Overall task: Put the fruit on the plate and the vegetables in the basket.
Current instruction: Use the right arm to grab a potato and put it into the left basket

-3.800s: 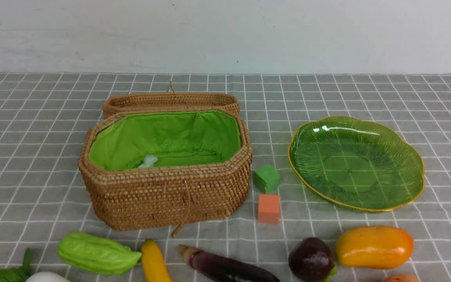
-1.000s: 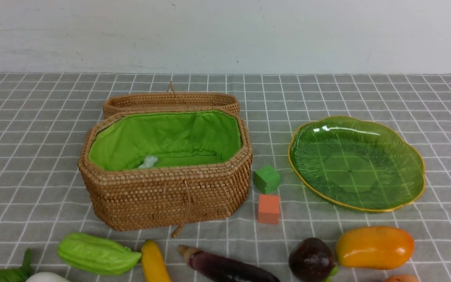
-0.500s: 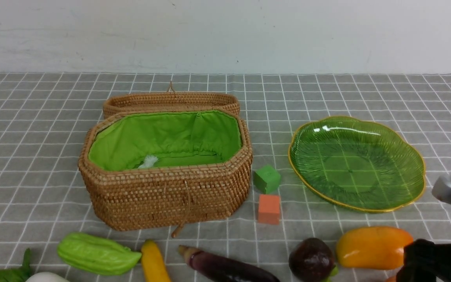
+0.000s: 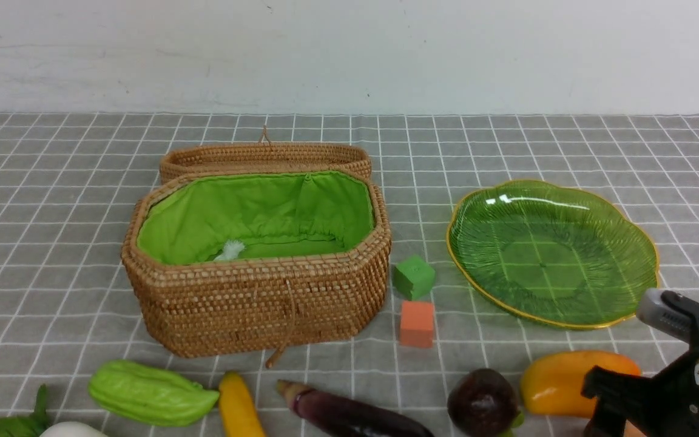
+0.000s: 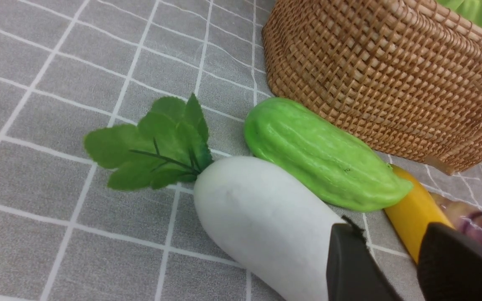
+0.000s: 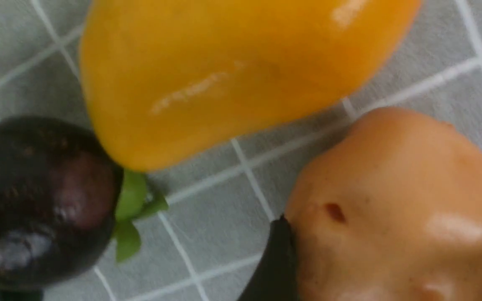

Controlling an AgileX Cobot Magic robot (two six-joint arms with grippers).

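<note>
Right arm [image 4: 683, 388] has swung in: its open jaws flank the round brown vegetable [image 6: 396, 209], likely bound for the basket [image 4: 252, 303]. Left jaws hang parted, empty, beside the radish [image 5: 266, 217].

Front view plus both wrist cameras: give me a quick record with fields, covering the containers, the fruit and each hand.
basket: no vegetables seen inside
plate: no fruit on it
fruit: mango, mangosteen, banana, all on the tablecloth, near edge
left hand: open, close to the radish and banana
right hand: open, close over the brown-orange vegetable beside the mango
</note>
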